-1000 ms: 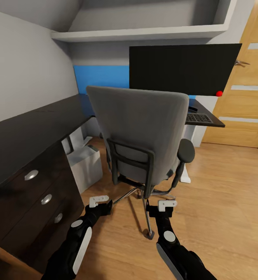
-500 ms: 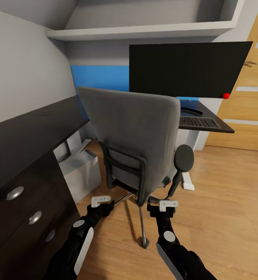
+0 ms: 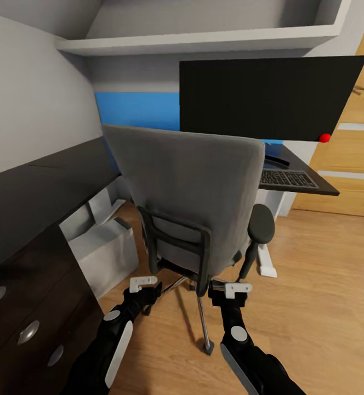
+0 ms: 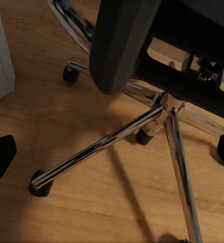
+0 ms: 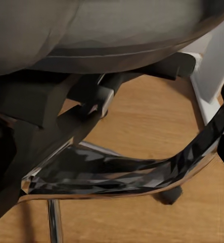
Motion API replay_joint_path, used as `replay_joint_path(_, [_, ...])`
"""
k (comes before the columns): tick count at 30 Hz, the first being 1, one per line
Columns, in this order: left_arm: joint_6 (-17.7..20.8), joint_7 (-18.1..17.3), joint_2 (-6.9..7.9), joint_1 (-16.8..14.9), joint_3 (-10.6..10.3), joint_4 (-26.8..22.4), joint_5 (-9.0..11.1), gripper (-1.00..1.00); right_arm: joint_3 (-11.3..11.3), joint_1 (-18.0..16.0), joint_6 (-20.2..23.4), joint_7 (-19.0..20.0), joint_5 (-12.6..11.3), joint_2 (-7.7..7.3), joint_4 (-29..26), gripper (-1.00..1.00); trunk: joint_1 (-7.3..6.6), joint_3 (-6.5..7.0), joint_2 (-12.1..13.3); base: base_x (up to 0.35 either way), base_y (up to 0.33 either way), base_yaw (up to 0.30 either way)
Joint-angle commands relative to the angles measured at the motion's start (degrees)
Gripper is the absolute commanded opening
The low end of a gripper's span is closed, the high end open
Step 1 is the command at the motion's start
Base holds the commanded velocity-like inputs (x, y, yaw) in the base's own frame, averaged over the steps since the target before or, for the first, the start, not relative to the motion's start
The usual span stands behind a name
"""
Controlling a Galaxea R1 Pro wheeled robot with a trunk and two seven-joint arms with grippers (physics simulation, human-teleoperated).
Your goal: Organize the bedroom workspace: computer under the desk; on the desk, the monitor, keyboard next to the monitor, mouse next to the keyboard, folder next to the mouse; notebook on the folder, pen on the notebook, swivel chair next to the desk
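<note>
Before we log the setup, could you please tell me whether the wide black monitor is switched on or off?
Cannot tell for certain: the wide black monitor shows a uniformly dark screen with one red dot at its lower corner.

Both my black-and-white forearms reach forward and low, side by side and roughly parallel. My left black gripper with white finger pads [image 3: 144, 283] sits level, its jaws apart and nothing between them. My right black gripper with white finger pads [image 3: 237, 288] matches it, jaws spread and holding nothing.
</note>
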Motion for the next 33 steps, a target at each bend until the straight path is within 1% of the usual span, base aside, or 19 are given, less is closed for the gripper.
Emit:
replay_joint_path(1, [0.3, 0.0, -0.02, 0.0, 0.0, -0.1, 0.5, 1.00, 0.3, -0.1, -0.3, -0.4, -0.6, -0.08, 0.0, 1.00, 0.01, -0.05, 0.0, 0.206, -0.163, 0.000])
replay_joint_path(23, [0.3, -0.1, -0.03, 0.0, -0.1, -0.1, 0.5, 1.00, 0.4, -0.1, -0.2, -0.4, -0.6, -0.08, -0.1, 1.00, 0.01, -0.05, 0.0, 0.223, -0.196, 0.000])
replay_joint_path(33, [0.3, -0.1, -0.03, 0.0, -0.1, -0.1, 0.5, 1.00, 0.4, -0.1, -0.2, -0.4, -0.6, -0.08, 0.0, 1.00, 0.01, -0.05, 0.0, 0.028, -0.025, 0.000])
